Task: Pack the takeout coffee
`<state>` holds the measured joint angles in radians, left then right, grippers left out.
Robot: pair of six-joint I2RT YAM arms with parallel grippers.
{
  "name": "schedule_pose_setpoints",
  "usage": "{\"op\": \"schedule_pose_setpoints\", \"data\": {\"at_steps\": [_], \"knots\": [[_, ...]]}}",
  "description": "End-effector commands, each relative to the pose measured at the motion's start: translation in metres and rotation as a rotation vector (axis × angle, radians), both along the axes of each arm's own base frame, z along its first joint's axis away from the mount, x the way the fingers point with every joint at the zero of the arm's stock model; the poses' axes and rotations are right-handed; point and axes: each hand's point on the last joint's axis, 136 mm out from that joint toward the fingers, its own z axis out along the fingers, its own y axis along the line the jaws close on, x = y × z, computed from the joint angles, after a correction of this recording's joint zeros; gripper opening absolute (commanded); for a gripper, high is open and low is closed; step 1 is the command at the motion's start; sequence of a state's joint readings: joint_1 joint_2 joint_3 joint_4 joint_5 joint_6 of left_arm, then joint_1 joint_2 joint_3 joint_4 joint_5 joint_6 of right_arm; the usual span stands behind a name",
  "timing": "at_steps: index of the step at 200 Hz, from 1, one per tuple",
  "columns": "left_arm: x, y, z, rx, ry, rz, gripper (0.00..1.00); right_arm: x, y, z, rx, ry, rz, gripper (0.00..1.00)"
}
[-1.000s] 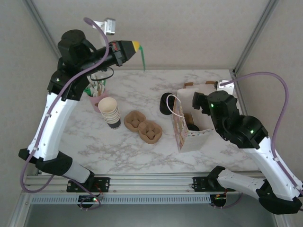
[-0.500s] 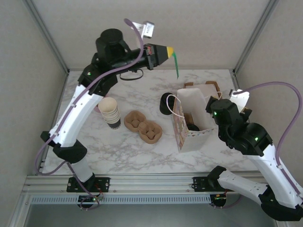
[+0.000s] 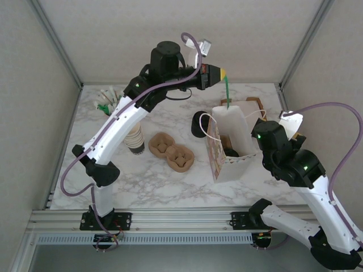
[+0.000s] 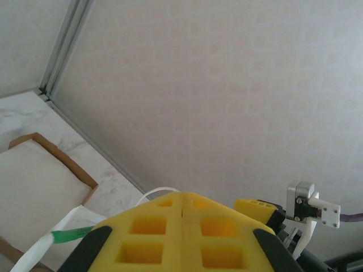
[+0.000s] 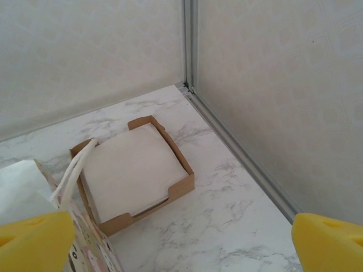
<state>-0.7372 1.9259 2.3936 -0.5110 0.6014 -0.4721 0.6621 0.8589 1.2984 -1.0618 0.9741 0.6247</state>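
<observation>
High over the table, my left gripper [image 3: 223, 73] [image 4: 181, 195] is shut on a thin green stick [image 3: 227, 90] [image 4: 71, 232]. The stick hangs down over the open mouth of the patterned paper bag [image 3: 218, 148]. A dark round top [image 3: 230, 152] shows low inside the bag and looks like the takeout coffee; its sides are hidden. My right gripper [image 5: 181, 249] stands wide open with nothing between its yellow fingertips [image 5: 34, 238], just right of the bag [image 5: 85, 252].
A black squat cylinder [image 3: 198, 123] stands against the bag's left side. Brown pulp cup carriers [image 3: 172, 151] and a stack of paper cups [image 3: 135, 139] lie mid-table. A cardboard tray of napkins [image 3: 249, 105] [image 5: 133, 170] sits behind the bag, near the right frame rail [image 5: 238, 150].
My left arm has swung right from the back-left corner, carrying the green stick over the bag. The right arm has drawn back a little to the right of the bag.
</observation>
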Motion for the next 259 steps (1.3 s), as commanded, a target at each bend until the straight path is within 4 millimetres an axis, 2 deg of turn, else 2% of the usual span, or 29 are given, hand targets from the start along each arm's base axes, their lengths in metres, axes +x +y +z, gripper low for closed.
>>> {"op": "schedule_pose_setpoints", "data": {"at_steps": [1,40,63,119,164,186,259], "knots": [[-0.012,-0.007,0.013,-0.024,-0.026,-0.029,0.00,0.001,-0.004,-0.002,0.006,-0.008,-0.025,0.99],[-0.020,-0.010,0.012,-0.015,-0.018,-0.046,0.00,0.004,-0.005,-0.009,0.018,0.008,-0.029,0.99],[-0.020,-0.013,0.001,0.016,0.005,-0.051,0.00,0.007,-0.004,-0.013,0.027,0.018,-0.026,0.99],[0.001,-0.027,-0.075,0.190,0.099,-0.025,0.00,0.022,0.004,-0.032,0.098,0.109,0.013,0.99],[0.016,-0.034,-0.135,0.336,0.138,-0.011,0.00,0.033,-0.004,-0.036,0.184,0.159,-0.007,0.99],[0.018,-0.038,-0.153,0.391,0.120,-0.013,0.00,0.034,-0.009,-0.033,0.205,0.161,-0.018,0.99],[0.042,-0.040,-0.202,0.507,0.120,0.053,0.00,0.037,-0.017,-0.029,0.235,0.155,-0.039,0.99]]}}
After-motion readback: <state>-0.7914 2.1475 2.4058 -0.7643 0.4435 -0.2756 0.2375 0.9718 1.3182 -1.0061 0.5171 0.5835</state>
